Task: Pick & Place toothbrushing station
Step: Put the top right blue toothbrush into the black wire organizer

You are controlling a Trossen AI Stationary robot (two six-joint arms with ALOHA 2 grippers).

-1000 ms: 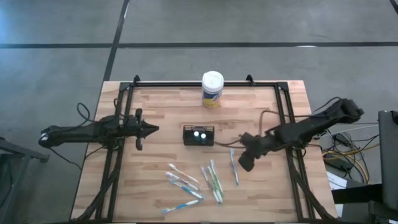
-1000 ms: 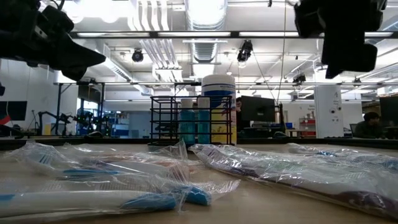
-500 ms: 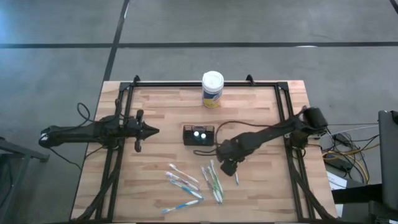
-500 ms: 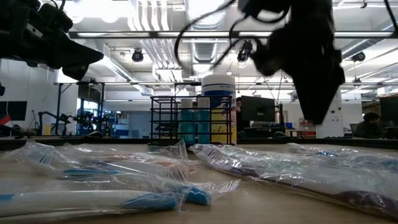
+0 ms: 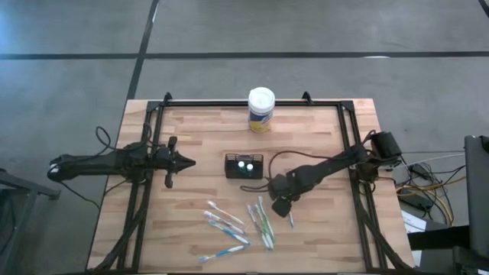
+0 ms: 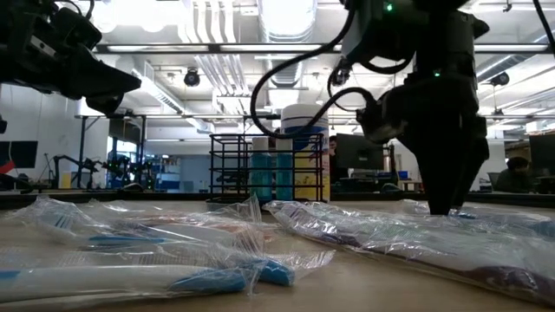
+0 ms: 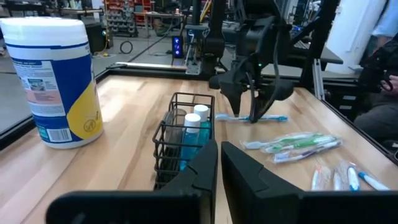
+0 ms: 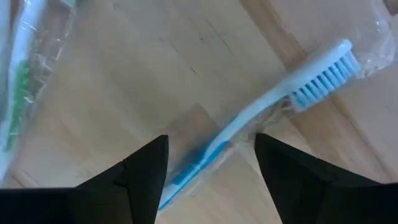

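The black wire caddy (image 5: 244,166) stands on the middle of the table with two white-capped blue bottles in it; it also shows in the left wrist view (image 7: 180,134). My right gripper (image 8: 211,165) is open, low over a wrapped blue-and-white toothbrush (image 8: 261,106) to the right of the caddy. Its fingers stand on either side of the handle, which lies flat on the wood. In the high view this gripper (image 5: 281,205) covers most of the brush (image 5: 290,221). My left gripper (image 5: 186,160) is shut and empty, hovering left of the caddy.
A white-lidded, yellow-labelled canister (image 5: 261,109) stands at the table's far edge. Several bagged toothbrushes (image 5: 229,225) (image 5: 263,220) lie near the front, left of my right gripper. A black rail frame (image 5: 348,122) runs along the table's sides. Bare wood lies between the caddy and the canister.
My right gripper has swung from the table's right side toward the left and dropped close to the table, ending over the toothbrush right of the caddy. The toothbrush and caddy have stayed where they were.
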